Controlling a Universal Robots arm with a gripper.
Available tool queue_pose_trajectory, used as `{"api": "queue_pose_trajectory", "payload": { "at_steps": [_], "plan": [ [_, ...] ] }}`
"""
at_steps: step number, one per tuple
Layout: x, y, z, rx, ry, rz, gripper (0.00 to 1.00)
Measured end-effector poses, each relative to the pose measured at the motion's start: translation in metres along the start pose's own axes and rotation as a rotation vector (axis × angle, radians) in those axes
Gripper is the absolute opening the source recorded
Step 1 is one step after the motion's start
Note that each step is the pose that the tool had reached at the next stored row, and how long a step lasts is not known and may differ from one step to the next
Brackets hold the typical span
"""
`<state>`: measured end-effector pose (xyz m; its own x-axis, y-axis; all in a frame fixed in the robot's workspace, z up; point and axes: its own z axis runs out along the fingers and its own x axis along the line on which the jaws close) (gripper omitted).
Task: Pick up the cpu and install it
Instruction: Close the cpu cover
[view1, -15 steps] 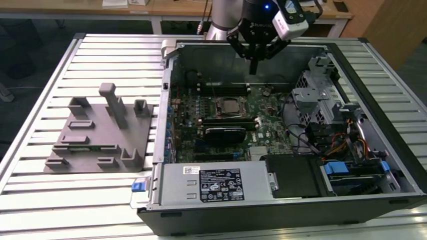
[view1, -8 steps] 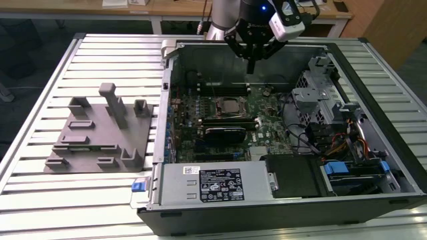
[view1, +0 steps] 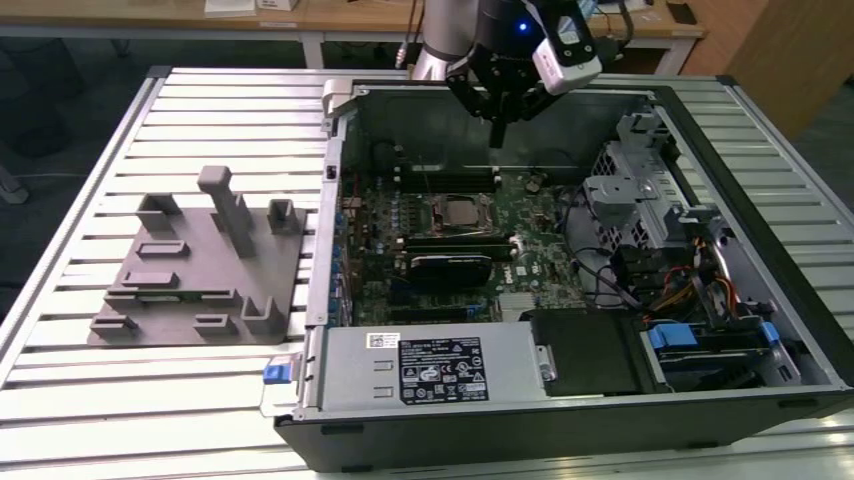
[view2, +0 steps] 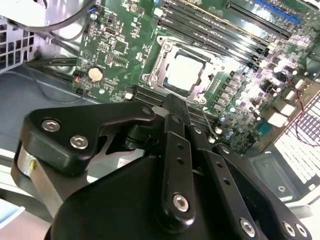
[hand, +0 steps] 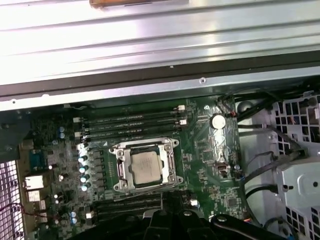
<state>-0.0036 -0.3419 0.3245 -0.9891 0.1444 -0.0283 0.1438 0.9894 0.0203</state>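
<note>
Grey plastic, moulded into slots and upright posts, forms the fixture (view1: 200, 270) lying on the slatted metal table (view1: 80, 400) at the exterior view's left; its pockets look bare but for a thin green board in one long slot, no chip visible in them.

Further right stands the open computer case (view1: 561, 420), which holds a green motherboard (view1: 447, 240), a power supply box (view1: 414, 365) with a printed label along the near edge, and a drive cage (view1: 667, 230) with bundled cables at the exterior view's right.

Near the middle of the board is the metal-framed socket (hand: 145, 167), and the cpu (hand: 147, 167), silvery-white and square, lies flat inside it, framed on all sides; in the second wrist view it sits the same way (view2: 187, 72). By that, the chip seems already seated, so the placing part of the task looks done. Whether the socket's retaining frame is latched cannot be told.

Above the case's far wall hangs the gripper (view1: 497, 135), its black fingers (view2: 175, 112) drawn together to a narrow tip with nothing between them, well apart from the cpu.
</note>
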Motion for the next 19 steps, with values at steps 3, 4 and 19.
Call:
{"api": "queue_pose_trajectory", "payload": {
  "at_steps": [3,4,19],
  "plan": [
    [0.001,-0.0006,0.0054,0.0001,0.0002,0.0,0.11],
    [0.0019,-0.0008,0.0068,0.0,0.0002,0.0,0.11],
    [0.0067,-0.0022,0.021,0.0,0.0003,0.0,0.11]
  ]
}}
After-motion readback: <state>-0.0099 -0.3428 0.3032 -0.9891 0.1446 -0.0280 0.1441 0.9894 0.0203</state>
